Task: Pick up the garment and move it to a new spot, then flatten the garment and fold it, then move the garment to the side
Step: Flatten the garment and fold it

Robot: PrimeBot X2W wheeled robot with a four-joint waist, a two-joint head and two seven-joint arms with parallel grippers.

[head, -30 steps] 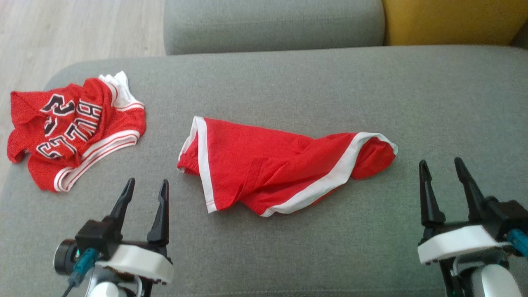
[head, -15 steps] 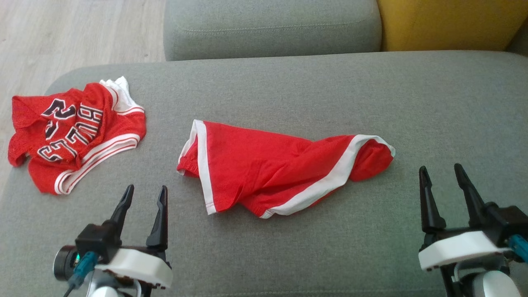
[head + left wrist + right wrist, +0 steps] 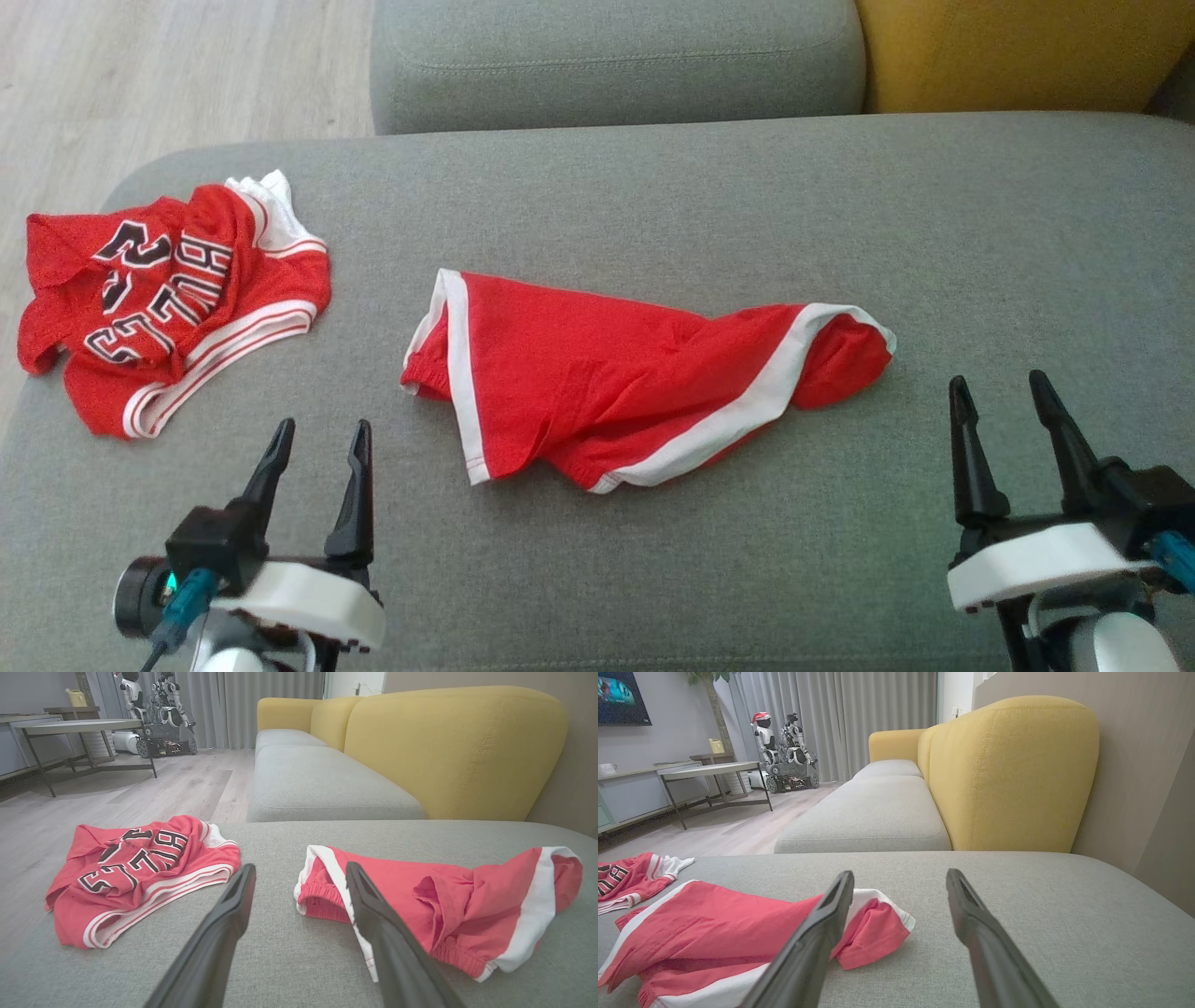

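The garment (image 3: 597, 373) is a pair of red shorts with white trim, lying crumpled in the middle of the grey sofa cushion (image 3: 747, 205). My left gripper (image 3: 323, 427) is open and empty, near the front edge, a short way left of the waistband end. In the left wrist view, the garment (image 3: 444, 896) lies ahead and to the right of the left gripper (image 3: 301, 868). My right gripper (image 3: 997, 381) is open and empty, just right of the garment's leg end. The right wrist view has the garment (image 3: 714, 924) ahead and to the left of the right gripper (image 3: 900, 873).
A red lettered jersey (image 3: 168, 299) lies bunched at the cushion's left edge, beside the wooden floor (image 3: 140, 75). A second grey cushion (image 3: 616, 56) and a yellow backrest (image 3: 1018, 47) lie beyond. A table (image 3: 79, 725) and another robot (image 3: 159, 714) stand far off.
The head camera has tilted slightly. Both grippers have stayed almost in place. Neither piece of clothing has moved.
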